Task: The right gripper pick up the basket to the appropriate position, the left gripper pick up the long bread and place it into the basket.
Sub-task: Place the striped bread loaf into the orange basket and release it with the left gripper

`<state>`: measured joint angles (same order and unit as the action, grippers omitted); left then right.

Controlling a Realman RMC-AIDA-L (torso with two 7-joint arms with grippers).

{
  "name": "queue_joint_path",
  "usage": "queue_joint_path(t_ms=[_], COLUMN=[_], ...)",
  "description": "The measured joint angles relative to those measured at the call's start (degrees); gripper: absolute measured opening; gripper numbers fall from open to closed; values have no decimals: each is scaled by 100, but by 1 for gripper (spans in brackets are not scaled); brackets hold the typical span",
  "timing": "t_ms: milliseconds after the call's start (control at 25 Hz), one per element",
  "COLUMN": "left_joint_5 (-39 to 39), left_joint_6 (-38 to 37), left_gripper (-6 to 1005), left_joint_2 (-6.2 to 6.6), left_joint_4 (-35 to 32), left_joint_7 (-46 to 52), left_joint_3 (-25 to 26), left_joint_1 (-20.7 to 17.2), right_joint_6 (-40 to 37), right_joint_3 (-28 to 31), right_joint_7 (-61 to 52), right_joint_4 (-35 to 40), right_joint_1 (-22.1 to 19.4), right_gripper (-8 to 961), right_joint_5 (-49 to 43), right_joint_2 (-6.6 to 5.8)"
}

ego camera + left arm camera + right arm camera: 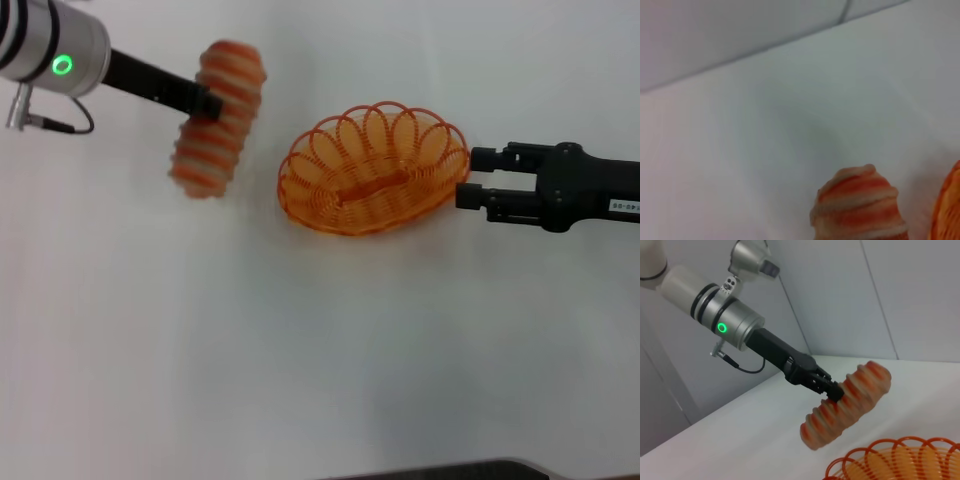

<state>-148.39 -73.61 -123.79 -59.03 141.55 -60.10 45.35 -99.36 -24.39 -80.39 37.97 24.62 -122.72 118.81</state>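
Observation:
My left gripper [210, 103] is shut on the long bread [218, 118], a pale peach loaf with orange-red stripes, and holds it in the air, left of the basket. The right wrist view shows the left gripper [832, 390] and the bread [847, 402] raised above the table. The bread's end [857, 205] fills the bottom of the left wrist view. The orange wire basket [372, 168] rests on the white table near the middle; its rim [895, 460] shows in the right wrist view. My right gripper [468, 178] is at the basket's right rim, its fingers open just beside the rim.
The white table [300, 360] spreads in front of the basket. A grey wall [840, 290] stands behind the table. A dark edge [450, 470] runs along the near side.

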Motion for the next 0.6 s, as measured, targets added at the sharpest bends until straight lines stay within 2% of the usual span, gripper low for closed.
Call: queue_joint_path(t_ms=[160, 400, 520, 600], left_joint_5=[372, 1096, 1179, 1196], left_joint_6=[-27, -300, -380, -345], left_gripper=[164, 120, 111, 110], left_joint_2=[-2, -2, -5, -5], left_joint_4=[-121, -7, 204, 400], left_joint_7=[-471, -1195, -1310, -1328], left_joint_3=[-44, -151, -420, -772], left_joint_1=[101, 457, 664, 807], right_joint_6=[-28, -33, -39, -40], right_joint_3=[95, 211, 216, 216], right_joint_7=[2, 5, 10, 31], right_joint_4=[0, 0, 0, 0], right_joint_1=[-36, -125, -190, -216], right_gripper=[716, 716, 716, 716], right_joint_5=[3, 21, 100, 143], right_joint_2=[-12, -16, -16, -17])
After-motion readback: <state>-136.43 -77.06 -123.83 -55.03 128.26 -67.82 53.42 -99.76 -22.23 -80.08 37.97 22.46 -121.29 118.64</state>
